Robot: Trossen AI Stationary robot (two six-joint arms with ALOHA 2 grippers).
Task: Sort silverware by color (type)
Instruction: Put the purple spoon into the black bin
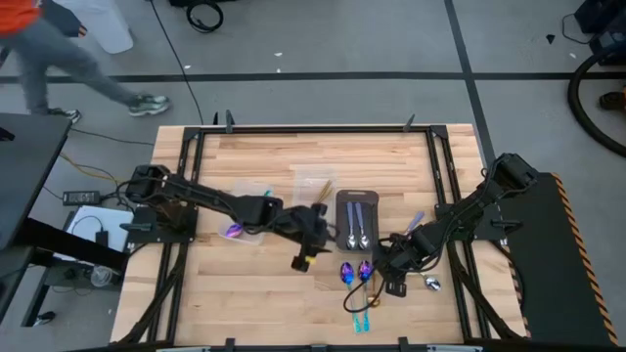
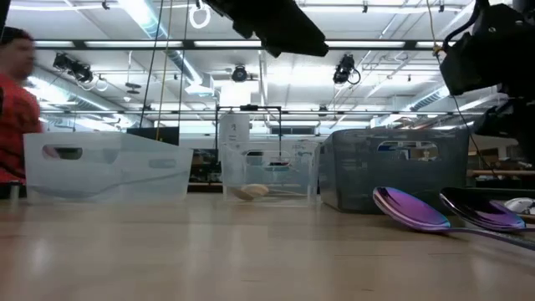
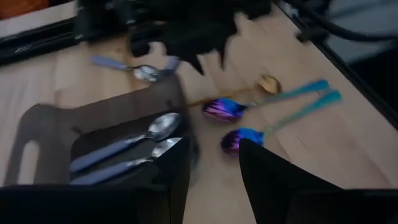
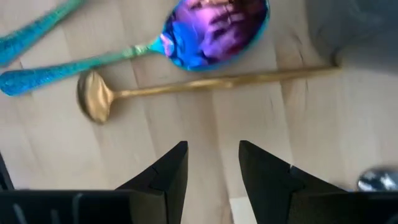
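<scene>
Two iridescent purple spoons (image 1: 356, 271) with teal handles lie side by side on the wood, bowls toward the dark grey tray (image 1: 356, 199); they also show in the low view (image 2: 414, 209). A gold spoon (image 4: 205, 82) lies flat beside them. Two silver spoons (image 3: 130, 149) rest in the tray. One more silver spoon (image 1: 431, 284) lies by the right arm, and another (image 3: 142, 71) beyond the tray. My left gripper (image 3: 214, 186) is open, above the tray's edge and the purple spoons. My right gripper (image 4: 213, 165) is open, hovering just short of the gold spoon's handle.
Clear plastic tubs (image 2: 109, 167) (image 2: 267, 171) and a darker tub (image 2: 393, 167) stand along the far side; one holds a purple spoon (image 1: 233, 232), another something gold (image 2: 251, 191). A person (image 2: 12, 109) moves beyond the table's left. Bare wood (image 1: 254, 303) lies near the front edge.
</scene>
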